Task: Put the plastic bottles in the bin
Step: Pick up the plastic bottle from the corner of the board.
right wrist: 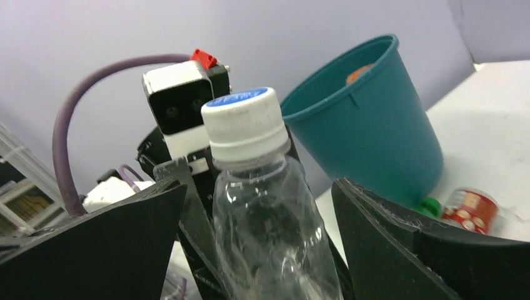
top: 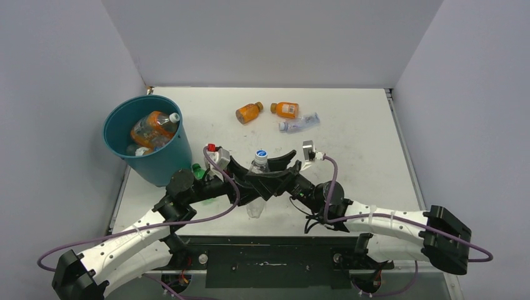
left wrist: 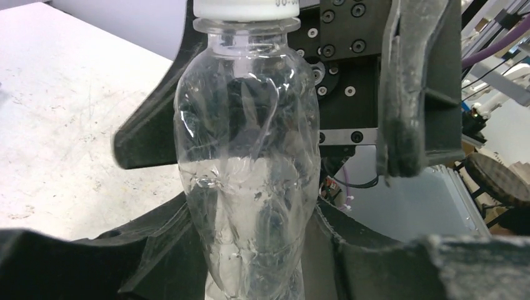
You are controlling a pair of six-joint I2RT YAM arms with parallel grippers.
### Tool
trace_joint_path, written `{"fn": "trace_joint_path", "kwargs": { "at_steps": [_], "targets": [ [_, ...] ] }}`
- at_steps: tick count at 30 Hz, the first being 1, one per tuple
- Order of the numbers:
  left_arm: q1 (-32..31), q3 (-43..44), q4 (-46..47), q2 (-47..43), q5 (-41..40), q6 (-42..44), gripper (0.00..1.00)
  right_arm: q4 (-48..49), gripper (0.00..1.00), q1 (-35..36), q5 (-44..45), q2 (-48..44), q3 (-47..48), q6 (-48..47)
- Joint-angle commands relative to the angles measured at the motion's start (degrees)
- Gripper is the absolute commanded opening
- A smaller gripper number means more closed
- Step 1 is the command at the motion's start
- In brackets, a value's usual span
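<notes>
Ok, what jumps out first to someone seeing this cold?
Both grippers meet mid-table at one clear bottle: the left gripper grips it, the right gripper stands open around it. The teal bin, left, holds an orange bottle; three loose bottles lie at the far centre.

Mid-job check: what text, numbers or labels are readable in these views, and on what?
Nothing reads in full.
clear bottle, white cap: dark printed digits, cut off by the frame edge, unreadable.
blue top of that cap: print blurred.
green-capped bottle lying beside the bin: red label blurred.
orange bottles: labels too small.
</notes>
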Motion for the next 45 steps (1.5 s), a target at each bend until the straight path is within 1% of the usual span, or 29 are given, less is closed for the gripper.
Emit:
{"fn": "trace_joint_path", "kwargs": {
  "at_steps": [1,3,5,8,10,13,15,17,19,22,24,26,31,34,38,45],
  "targets": [
    [0.04,1.00,5.30,-1.63,-0.94,-1.96,0.27,-14.95,0.90,0.83,1.01,-9.77,2.99,-5.31],
    [0.01,0.32,8.24,-2.37,-2.33,-4.12,0.27,-22.61,0.90,1.08,4.42,-17.15,1.40,-8.14],
    [0.14,0.56,10.00,-3.58,-3.99,-5.87,0.27,-28.78,0.90,1.19,5.74,-24.02,-0.77,-10.40],
    [0.10,1.95,10.62,-5.05,-6.67,-7.43,0.27,-34.44,0.90,1.29,2.76,-31.48,-4.05,-12.25],
    [0.04,1.87,12.26,-5.26,-8.52,-9.55,0.27,-34.79,0.90,1.33,-1.25,-33.01,-5.37,-11.68],
    [-0.01,1.99,15.57,-3.98,-8.74,-12.89,0.27,-33.78,0.90,2.57,-3.71,-29.61,-4.96,-11.50],
    [-0.03,2.53,16.74,-2.93,-8.73,-14.50,0.27,-33.73,0.90,5.34,-2.65,-25.68,-3.28,-13.47],
    [-0.14,3.32,16.27,-2.53,-8.71,-14.73,0.26,-34.68,0.90,9.74,1.48,-21.97,-0.92,-16.91],
    [-0.33,4.19,14.87,-2.74,-8.78,-14.20,0.26,-34.80,0.90,13.83,8.23,-18.46,1.07,-19.89],
    [-0.84,4.51,13.80,-3.13,-8.60,-13.94,0.25,-32.73,0.90,17.11,14.07,-14.17,2.67,-21.82],
    [-1.18,4.41,13.26,-3.28,-8.33,-13.90,0.25,-30.65,0.91,17.74,16.27,-11.89,3.08,-22.47],
    [-1.53,4.27,12.72,-3.51,-7.98,-13.73,0.25,-26.51,0.93,17.79,17.13,-10.63,2.30,-22.71],
    [-1.74,3.66,9.33,-5.55,-8.60,-11.97,0.25,-19.21,0.93,17.85,19.25,-10.06,0.57,-23.13],
    [-1.73,3.20,7.88,-7.12,-8.75,-11.26,0.25,-18.15,0.93,17.90,20.79,-11.43,-0.06,-24.08],
    [-1.77,2.81,6.34,-8.11,-8.64,-10.89,0.24,-20.01,0.98,17.89,20.14,-12.03,1.04,-26.01],
    [-1.86,2.49,5.45,-7.23,-7.43,-12.03,0.23,-18.85,0.62,17.96,18.23,-9.84,2.02,-26.38]
  ]
}}
